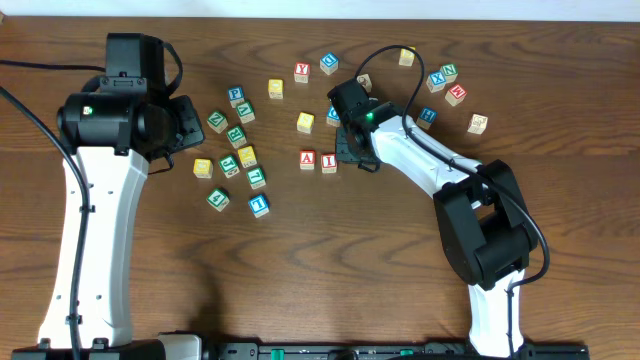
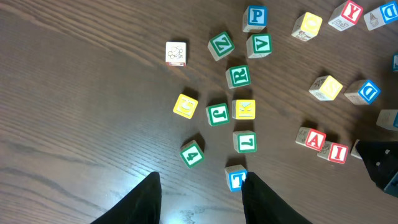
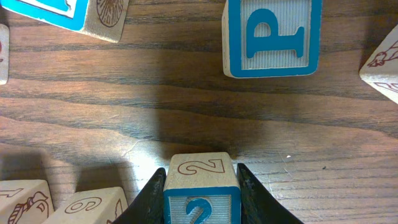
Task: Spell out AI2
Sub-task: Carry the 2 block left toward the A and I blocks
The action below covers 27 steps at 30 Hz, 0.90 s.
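Right gripper is clenched on the 2 block, one finger flat against each side, the blue 2 facing my wrist camera. Can't tell whether the block sits on the desk or just above it. From overhead my gripper covers it, just right of the I block. A block and I block sit side by side, A on the left, mid-desk. A blue P block lies ahead of the 2 block, apart from it. Left gripper is released, nothing between its fingers, hanging over the left cluster with a blue block just beside one finger.
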Available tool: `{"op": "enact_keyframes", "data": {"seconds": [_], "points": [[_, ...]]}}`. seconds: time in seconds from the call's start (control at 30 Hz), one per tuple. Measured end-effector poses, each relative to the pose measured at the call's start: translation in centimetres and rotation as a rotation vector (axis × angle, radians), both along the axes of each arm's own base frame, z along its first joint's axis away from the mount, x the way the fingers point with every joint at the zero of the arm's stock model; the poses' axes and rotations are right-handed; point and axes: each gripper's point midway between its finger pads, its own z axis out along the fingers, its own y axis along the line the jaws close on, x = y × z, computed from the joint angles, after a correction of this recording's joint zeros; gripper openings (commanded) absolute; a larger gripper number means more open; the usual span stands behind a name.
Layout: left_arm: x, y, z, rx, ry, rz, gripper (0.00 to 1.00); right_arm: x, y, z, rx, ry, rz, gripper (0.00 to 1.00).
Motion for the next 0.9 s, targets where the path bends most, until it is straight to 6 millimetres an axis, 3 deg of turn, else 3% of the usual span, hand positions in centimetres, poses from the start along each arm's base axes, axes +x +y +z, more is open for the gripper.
{"op": "enact_keyframes", "data": {"seconds": [0.33,0.63,0.9], "points": [[0.00,0.00,0.00,0.000,0.000,0.000,0.42,-0.15,-0.11,-0.05,-0.006,0.006,0.003,0.30],[0.00,0.00,0.00,0.000,0.000,0.000,0.42,-0.34,-0.19,-0.11,-0.014,0.013,0.016,0.43],[0.00,0.00,0.00,0.000,0.000,0.000,0.41,-0.04,-0.01,-0.01,-0.012,-0.001,0.031,0.43]]}}
